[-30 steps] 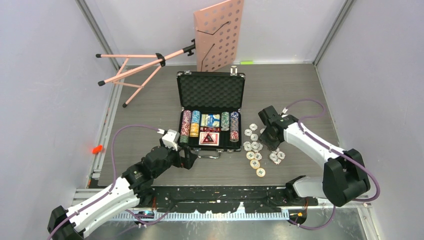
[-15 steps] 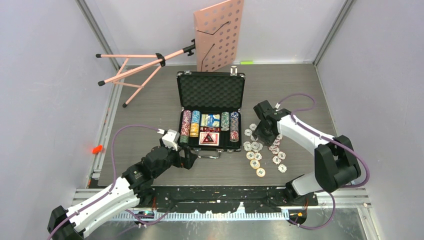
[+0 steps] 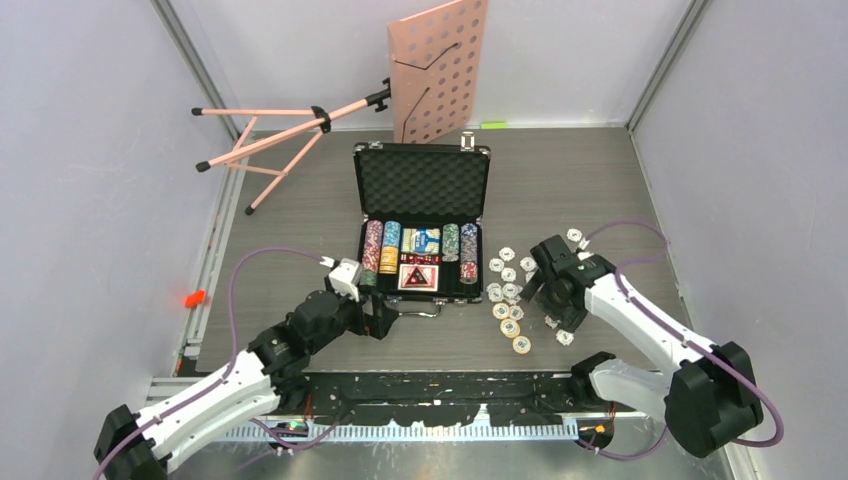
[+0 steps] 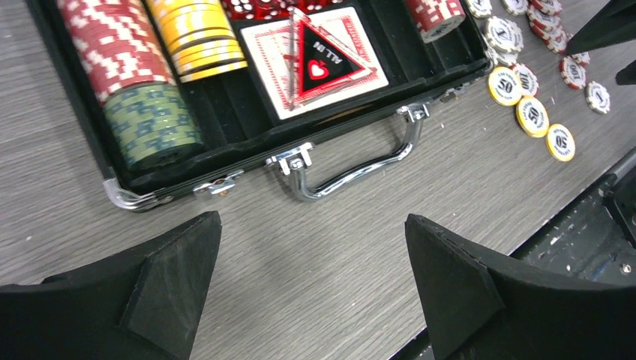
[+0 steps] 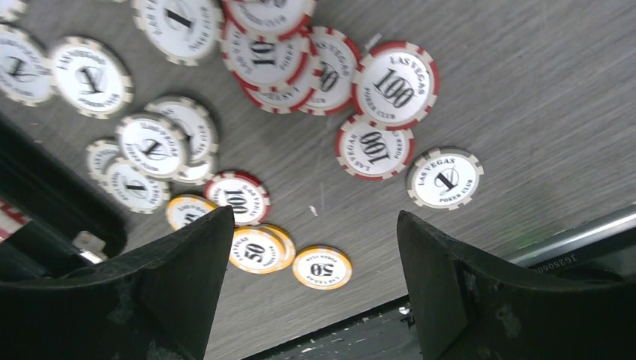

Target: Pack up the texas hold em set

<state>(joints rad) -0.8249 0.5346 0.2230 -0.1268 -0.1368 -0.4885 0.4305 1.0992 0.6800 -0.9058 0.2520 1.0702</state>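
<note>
The black case (image 3: 421, 183) lies open at the table's middle, with stacks of striped chips (image 3: 380, 247), card decks (image 3: 422, 240) and red dice in its tray. Its handle (image 4: 352, 169) faces my left gripper (image 4: 313, 221), which hovers open over bare table just in front of it. Several loose chips (image 3: 510, 295) lie to the right of the case. My right gripper (image 5: 315, 216) hangs open above them with nothing between its fingers. Under it are red-and-white 100 chips (image 5: 395, 82), white ones (image 5: 445, 178) and yellow 50 chips (image 5: 322, 267).
A pink perforated music stand (image 3: 440, 70) leans at the back, and its tripod legs (image 3: 265, 140) lie across the back-left corner. A small red object (image 3: 194, 297) sits at the left table edge. The black base rail (image 3: 440, 390) runs along the near edge.
My right gripper has opened wide and swung back to the right and nearer, over the chip scatter. More loose chips now show where the arm was. The left arm has barely moved.
</note>
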